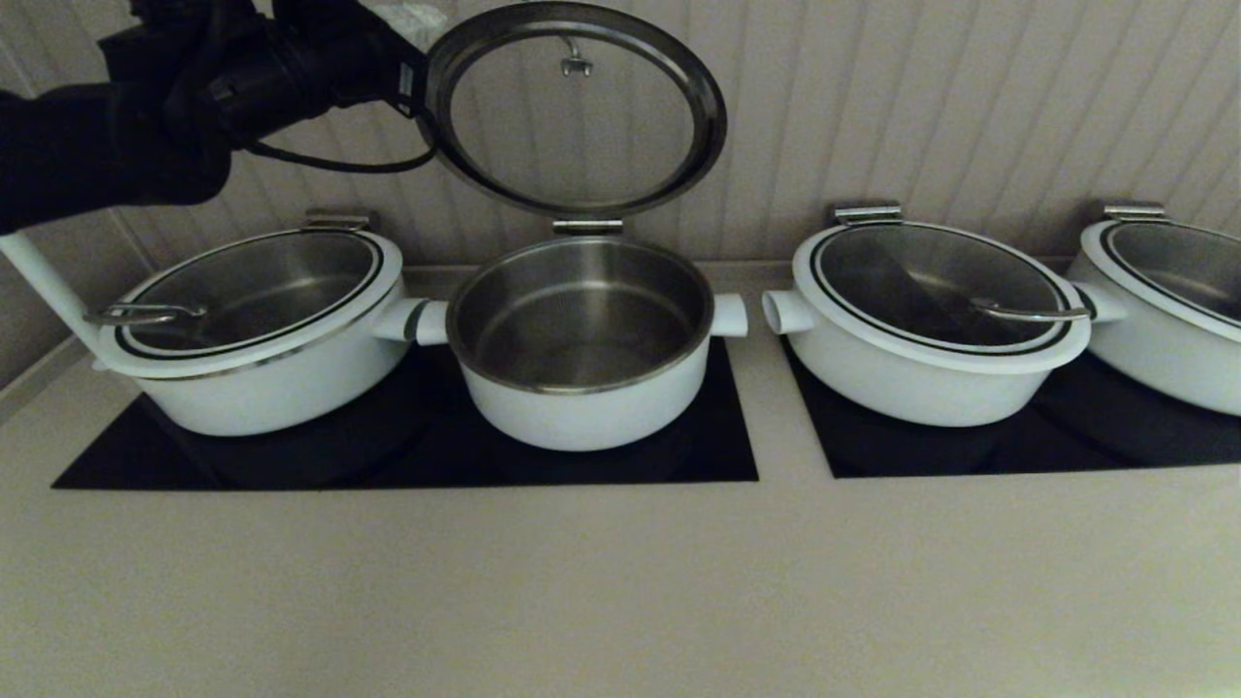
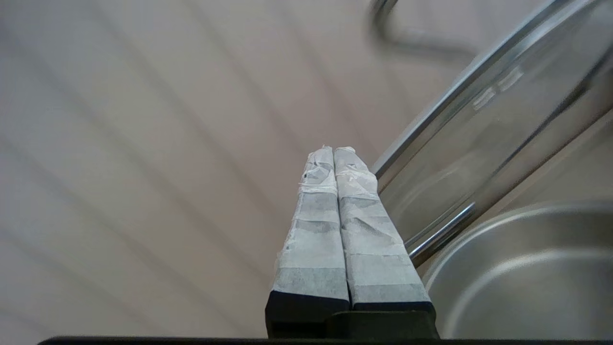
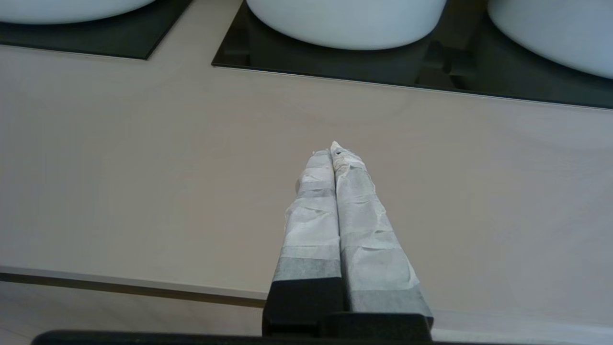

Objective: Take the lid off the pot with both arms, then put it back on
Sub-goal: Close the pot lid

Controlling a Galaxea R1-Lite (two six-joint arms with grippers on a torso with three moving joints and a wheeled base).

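The pot stands open on the left black hob, steel inside showing. Its lid is tipped up on edge above the pot's back rim, underside facing me, steel handle seen through the glass. My left gripper is high at the lid's left edge. In the left wrist view it is shut and empty, its fingers lying right beside the lid's rim, with the pot below. My right gripper is shut and empty over the bare counter, out of the head view.
Wide white pans with shut lids stand left, right and far right of the pot. The second hob lies under the right ones. A ribbed wall is close behind. The beige counter runs along the front.
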